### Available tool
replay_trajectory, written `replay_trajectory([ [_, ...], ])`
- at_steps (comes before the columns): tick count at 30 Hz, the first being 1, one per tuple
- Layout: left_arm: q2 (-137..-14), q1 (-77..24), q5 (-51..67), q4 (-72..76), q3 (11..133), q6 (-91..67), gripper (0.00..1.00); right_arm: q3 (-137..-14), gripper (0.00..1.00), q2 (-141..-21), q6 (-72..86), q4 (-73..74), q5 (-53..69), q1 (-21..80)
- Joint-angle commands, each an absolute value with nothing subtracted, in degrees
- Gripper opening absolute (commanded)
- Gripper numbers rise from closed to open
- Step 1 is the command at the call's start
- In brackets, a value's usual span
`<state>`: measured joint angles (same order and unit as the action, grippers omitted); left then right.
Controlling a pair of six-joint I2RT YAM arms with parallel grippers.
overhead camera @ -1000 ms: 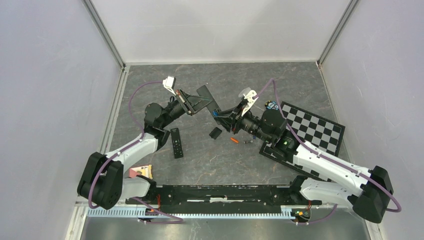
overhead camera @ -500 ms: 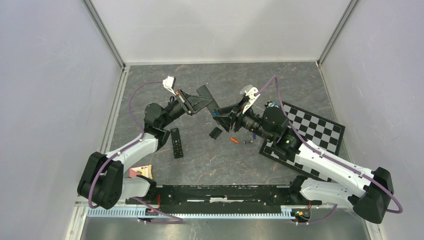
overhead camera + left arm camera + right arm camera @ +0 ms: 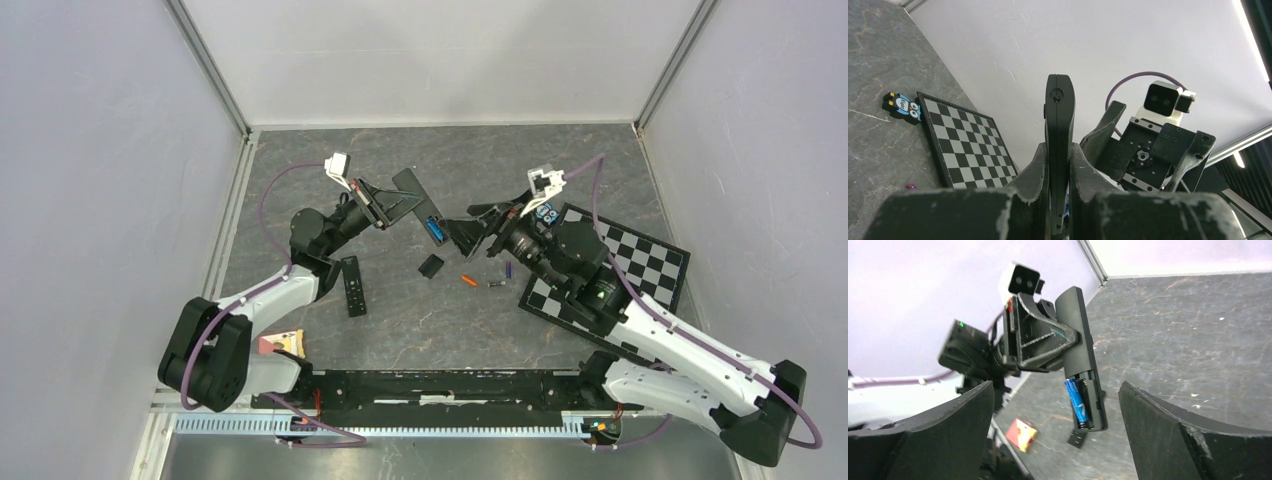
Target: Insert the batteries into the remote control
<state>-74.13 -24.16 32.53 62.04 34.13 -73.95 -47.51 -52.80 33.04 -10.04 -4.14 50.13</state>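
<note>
So one battery is in. Above the surface [image 3: 420, 330], our left hand [image 3: 395, 208] is clamped on the remote [image 3: 1082, 360], and our right hand [image 3: 475, 228] stands wide apart and empty beside it. The blue battery [image 3: 1076, 400] sits in the open compartment. The orange battery [image 3: 467, 280] and dark battery [image 3: 494, 284] lie on the surface, not yet loaded.

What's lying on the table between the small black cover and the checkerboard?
In the top view: an orange battery, a dark battery and a tiny purple object.
</note>
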Motion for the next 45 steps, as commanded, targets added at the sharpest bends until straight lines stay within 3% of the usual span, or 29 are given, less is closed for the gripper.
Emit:
replay_trajectory([
  [1,-74.95,-24.43,30.03,69.13,33.74,-73.37,0.02,-45.53,0.98,-52.83,48.87,-13.19,-10.04,50.02],
  [5,-75.38,-24.46,28.95,70.21,33.92,-74.08,0.02,-43.56,0.98,-55.31,58.23,-15.67,-9.33,50.08],
  [10,-76.47,-24.43,26.49,70.4,33.49,-75.29,0.02,-36.61,0.98,-57.32,65.37,-32.37,-8.38,50.26],
  [24,-79.09,-24.43,27.31,74.72,34.0,-77.13,0.02,-41.04,0.97,-66.09,70.01,-35.42,-9.04,50.53],
  [45,-78.2,-24.87,29.62,72.42,34.45,-74.52,0.02,-44.06,0.59,-71.02,74.39,-37.77,-6.81,49.13],
])
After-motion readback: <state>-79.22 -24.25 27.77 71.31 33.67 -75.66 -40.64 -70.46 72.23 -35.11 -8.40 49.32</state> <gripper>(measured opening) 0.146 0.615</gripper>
